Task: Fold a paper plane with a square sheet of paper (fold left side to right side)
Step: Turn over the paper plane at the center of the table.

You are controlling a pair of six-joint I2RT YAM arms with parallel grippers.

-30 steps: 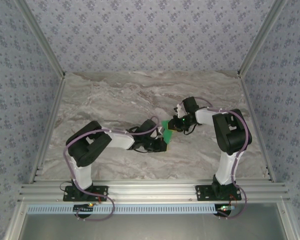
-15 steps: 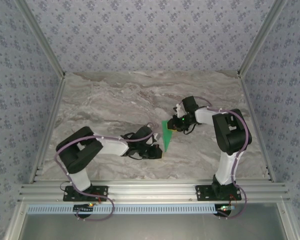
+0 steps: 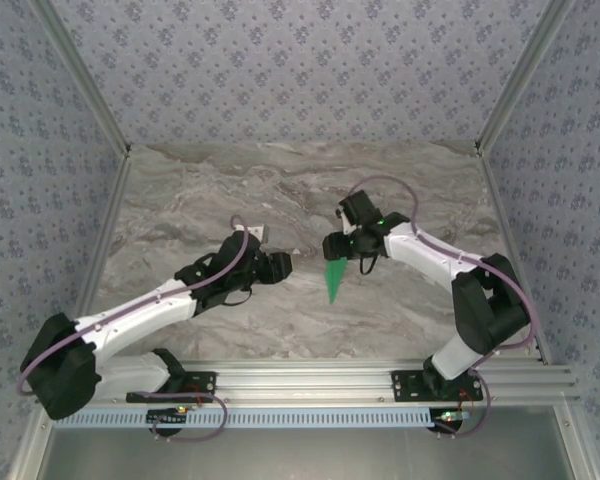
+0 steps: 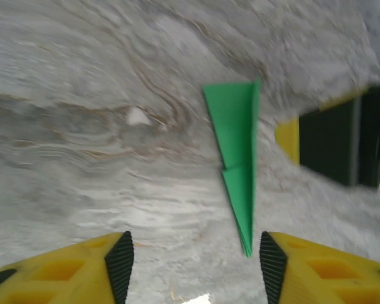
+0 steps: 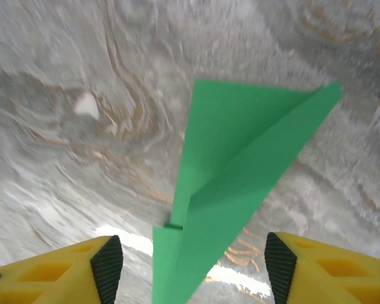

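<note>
The paper plane [image 3: 333, 280], a slim bright green creased dart, lies on the marble table [image 3: 200, 200] with its tip pointing toward the near edge. In the left wrist view the paper plane [image 4: 236, 145] lies ahead, its tip close to the right fingertip, untouched. My left gripper [image 3: 282, 264] stands open just left of it, and my left gripper [image 4: 196, 269] has only table between its pads. My right gripper [image 3: 333, 246] hovers open over the wide end. In the right wrist view the paper plane [image 5: 234, 183] runs between the fingers of my right gripper [image 5: 193, 272], clear of both pads.
An aluminium rail [image 3: 310, 378] runs along the near edge, with slanted frame posts [image 3: 80, 75] at both sides and patterned walls behind. A small white fleck [image 4: 137, 116] marks the table near the plane. My right gripper's yellow finger [image 4: 288, 136] shows in the left wrist view.
Both grippers have opened and let go of the green paper, which now lies flat. The left arm has stretched out and its gripper has drawn back leftward; the right gripper has risen.
</note>
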